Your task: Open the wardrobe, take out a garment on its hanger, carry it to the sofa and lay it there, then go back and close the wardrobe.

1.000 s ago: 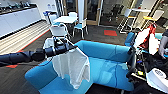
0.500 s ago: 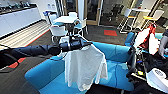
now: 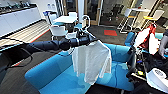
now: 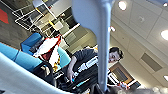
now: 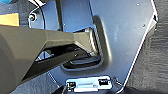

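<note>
Clamping shut on the hanger [image 4: 101,37] with the left jaws, at the left gripper [image 3: 86,38] on the end of the dark left arm reaching in across the head view. Showing that hanger as a pale white bar running large and close through the left wrist view. Dangling the garment [image 3: 91,62] from the hanger just below the gripper: thin white cloth, short-sleeved, hanging limp and somewhat slanted, one shoulder riding higher than the other. Hanging it over the sofa [image 3: 50,72], in front of the curved blue back and above the smooth seat; not being able to tell whether the lowest hem is touching the cushion. Catching a strip of the same white cloth along one edge of the left wrist view, with blue upholstery behind it.

Not being able to tell how the right jaws are standing: looking from the right wrist at the robot's own dark plate and jointed bar above grey carpet.

Standing beyond the sofa, well apart from it: small white chairs [image 3: 58,30] around a white table [image 3: 65,18]. Lying at the sofa's far end: a red and white cloth [image 3: 146,37]. Sitting close by that cloth, among dark equipment: a person [image 4: 85,56] in a dark top, one arm reaching down.
</note>
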Controlling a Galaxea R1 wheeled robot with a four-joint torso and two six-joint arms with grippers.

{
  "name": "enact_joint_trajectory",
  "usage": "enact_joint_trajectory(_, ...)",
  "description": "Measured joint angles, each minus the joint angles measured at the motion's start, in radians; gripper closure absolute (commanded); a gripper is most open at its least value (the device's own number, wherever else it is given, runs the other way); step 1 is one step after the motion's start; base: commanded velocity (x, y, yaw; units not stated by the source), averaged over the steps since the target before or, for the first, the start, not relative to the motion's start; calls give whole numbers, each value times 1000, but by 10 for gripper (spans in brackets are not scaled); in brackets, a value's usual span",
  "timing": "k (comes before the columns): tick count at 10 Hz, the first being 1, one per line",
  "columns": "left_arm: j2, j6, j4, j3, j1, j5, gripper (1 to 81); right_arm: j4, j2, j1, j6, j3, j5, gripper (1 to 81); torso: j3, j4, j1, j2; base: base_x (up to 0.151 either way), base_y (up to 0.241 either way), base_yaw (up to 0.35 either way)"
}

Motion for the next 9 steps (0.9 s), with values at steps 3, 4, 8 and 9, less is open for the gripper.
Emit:
enact_joint_trajectory(3,53,-6,0,-77,-16,-3,811,1,0,6,0,0,0,10,-19,0,0,0,0,0,0)
enact_joint_trajectory(4,76,-6,0,-80,-18,-14,811,2,0,9,0,0,1,10,-47,0,0,0,0,0,0)
enact_joint_trajectory(8,100,-24,0,-154,30,1,811,3,3,17,0,0,1,10,-108,0,1,1,0,0,0)
enact_joint_trajectory(9,108,-21,1,-162,37,-2,811,3,3,17,0,0,1,10,-108,0,1,1,0,0,0)
